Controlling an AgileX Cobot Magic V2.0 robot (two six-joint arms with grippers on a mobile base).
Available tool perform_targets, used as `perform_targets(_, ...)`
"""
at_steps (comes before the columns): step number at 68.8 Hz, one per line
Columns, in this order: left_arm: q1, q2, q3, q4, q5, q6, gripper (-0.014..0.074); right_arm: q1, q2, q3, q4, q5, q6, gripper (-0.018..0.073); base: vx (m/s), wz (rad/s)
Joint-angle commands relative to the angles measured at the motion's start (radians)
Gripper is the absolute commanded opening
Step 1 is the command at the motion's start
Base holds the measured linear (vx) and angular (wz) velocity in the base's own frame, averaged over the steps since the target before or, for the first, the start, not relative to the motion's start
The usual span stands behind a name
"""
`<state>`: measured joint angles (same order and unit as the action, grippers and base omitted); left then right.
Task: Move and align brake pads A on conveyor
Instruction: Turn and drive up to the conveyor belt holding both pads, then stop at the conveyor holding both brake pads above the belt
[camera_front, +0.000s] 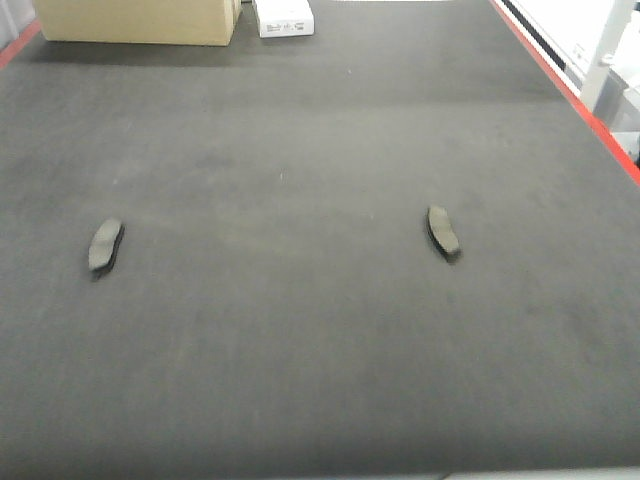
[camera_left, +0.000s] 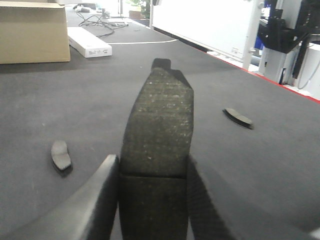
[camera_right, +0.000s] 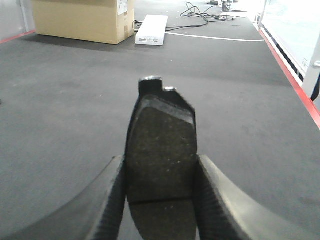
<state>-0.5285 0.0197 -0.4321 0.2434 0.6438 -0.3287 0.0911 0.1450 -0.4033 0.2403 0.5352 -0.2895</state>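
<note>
While each gripper clamps a brake pad, left gripper (camera_left: 152, 200) and right gripper (camera_right: 160, 200), two pads lie on the conveyor (camera_front: 300, 330) at nine (camera_front: 105, 245) and three o'clock (camera_front: 443, 231); lower each flat, matching their line.

Nothing here can actually be read. The white box (camera_right: 151, 30) at the far end of the belt carries small dark print, and the cardboard carton (camera_right: 82, 20) has a white label, both too blurred to make out.
</note>
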Motion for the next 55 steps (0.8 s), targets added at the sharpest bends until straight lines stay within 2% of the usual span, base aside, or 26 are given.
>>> perform_targets(1, -0.003, 0.013, -0.024, 0.008, -0.094, -0.003, -0.0006, -0.007, 0.013, -0.028, 0.003, -0.093, -0.005, -0.0002, 0.33, 0.02)
perform_targets(29, -0.003, 0.013, -0.024, 0.008, -0.094, -0.003, -0.0006, -0.007, 0.013, -0.028, 0.003, -0.093, -0.005, -0.0002, 0.26, 0.02)
perform_targets(55, -0.003, 0.013, -0.024, 0.008, -0.094, -0.003, -0.0006, -0.007, 0.013, -0.028, 0.003, -0.093, -0.005, -0.0002, 0.11, 0.03)
